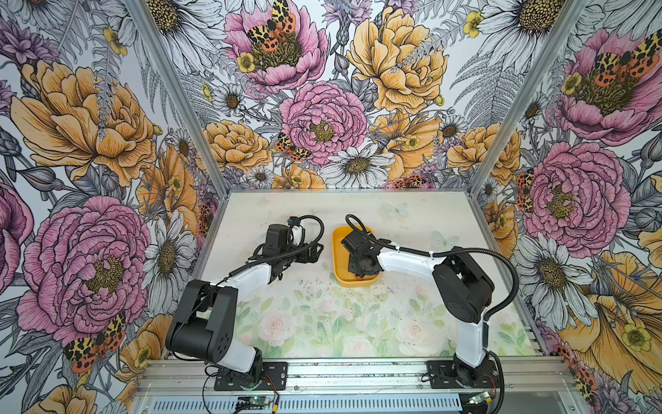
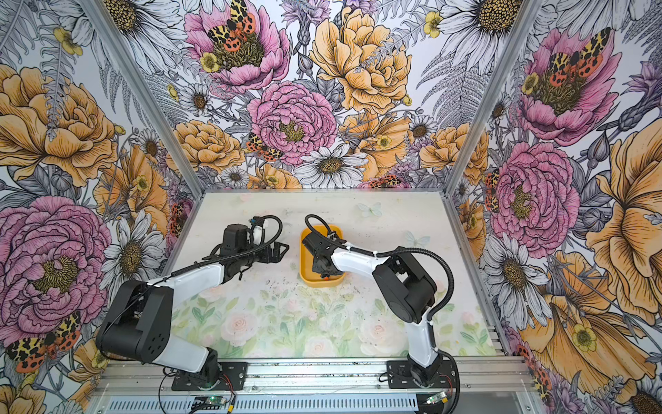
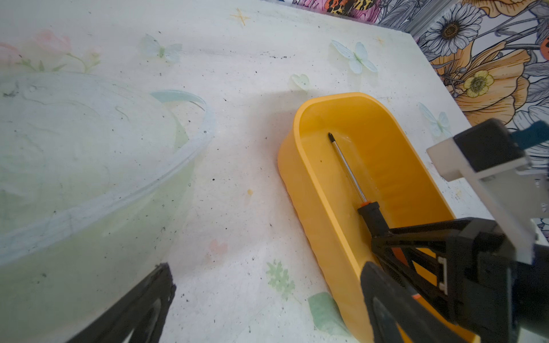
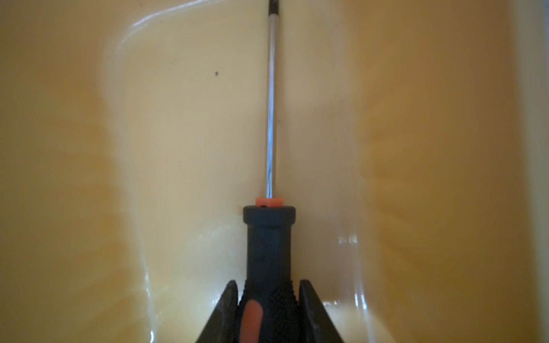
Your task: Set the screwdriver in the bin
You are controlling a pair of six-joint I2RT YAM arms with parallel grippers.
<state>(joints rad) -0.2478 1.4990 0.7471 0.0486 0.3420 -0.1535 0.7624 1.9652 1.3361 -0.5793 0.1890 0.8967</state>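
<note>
**The screwdriver (image 4: 269,237) is inside the bin (image 3: 320,190)**

Left of the bin, the left gripper (image 1: 310,252) hangs over the table (image 1: 322,322), fingers spread wide, holding nothing. In the bin the screwdriver lies along its length. At the bin's near end the right gripper (image 4: 267,294) is clamped on the handle.

No legible txt, labels or nos. seen anywhere.

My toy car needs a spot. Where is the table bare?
The front half of the flowery table is bare. So is the strip behind the shallow yellow plastic bin. The middle is crowded: the right hand holds the black-and-orange screwdriver inside the bin, the left hand beside it.
</note>
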